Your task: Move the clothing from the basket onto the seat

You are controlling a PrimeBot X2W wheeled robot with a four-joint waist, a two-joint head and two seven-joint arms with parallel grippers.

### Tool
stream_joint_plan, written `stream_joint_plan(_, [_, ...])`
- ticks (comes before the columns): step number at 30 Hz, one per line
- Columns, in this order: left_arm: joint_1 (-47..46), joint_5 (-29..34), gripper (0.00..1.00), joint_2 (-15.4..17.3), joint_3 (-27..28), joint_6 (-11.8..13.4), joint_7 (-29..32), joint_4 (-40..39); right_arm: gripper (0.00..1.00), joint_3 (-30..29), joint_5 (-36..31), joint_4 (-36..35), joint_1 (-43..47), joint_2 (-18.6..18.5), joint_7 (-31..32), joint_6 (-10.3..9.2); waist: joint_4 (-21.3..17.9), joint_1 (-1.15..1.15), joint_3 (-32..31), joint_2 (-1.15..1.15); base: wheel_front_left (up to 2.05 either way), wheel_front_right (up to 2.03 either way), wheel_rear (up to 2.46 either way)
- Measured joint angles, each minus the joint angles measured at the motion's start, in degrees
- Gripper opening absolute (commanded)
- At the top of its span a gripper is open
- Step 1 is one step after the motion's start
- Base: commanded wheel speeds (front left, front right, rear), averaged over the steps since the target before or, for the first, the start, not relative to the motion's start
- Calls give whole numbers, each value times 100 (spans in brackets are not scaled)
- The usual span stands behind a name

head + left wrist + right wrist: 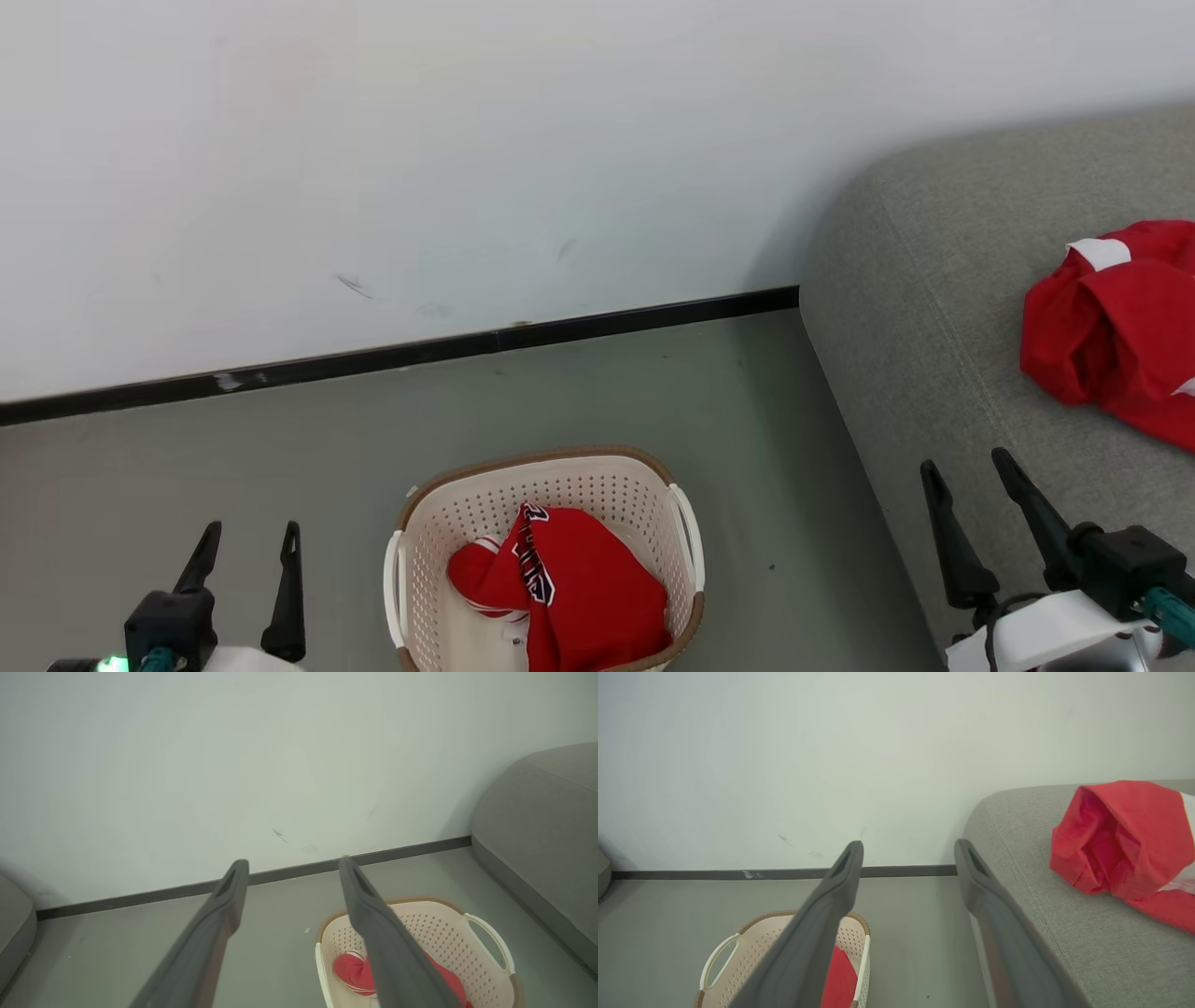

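left gripper [254,529]: you see it at 7 o'clock in the head view. its two fingers are spread wide and hold nothing.
right gripper [963,459]: at 4 o'clock, over the edge of the seat [934,308]. its fingers are spread wide too, with nothing between them.
basket [551,457]: on the floor [233,467] at 6 o'clock, between your two grippers and near the seat.
red piece in the basket [579,588]: bunched up inside, with white stripes and black and white letters. i think this is the one left to move.
red piece on the seat [1111,327]: lies crumpled at 3 o'clock, well apart from the basket.
slip risk: if you pinch only a thin fold, the soft cloth may slide out on the way up.
basket risk: if you reach too deep or too far to the side, a finger may catch the holes or the rim. the light basket may then tip or come up with the cloth.
drop risk: if you let go too close to the seat's round edge, the cloth may slide down to the floor.
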Motion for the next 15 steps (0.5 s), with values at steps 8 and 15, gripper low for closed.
stream_joint_plan(8, [-546,79,100,2,-250,-145,250,-27,100,73,5,-141,-230,0,8,0,-40,0,296,0,0,0,0])
stream_joint_plan(15, [-1030,178,100,-71,-561,-260,505,41,100,44,34,-168,-232,9,38,0,-104,0,620,0,0,0,0])
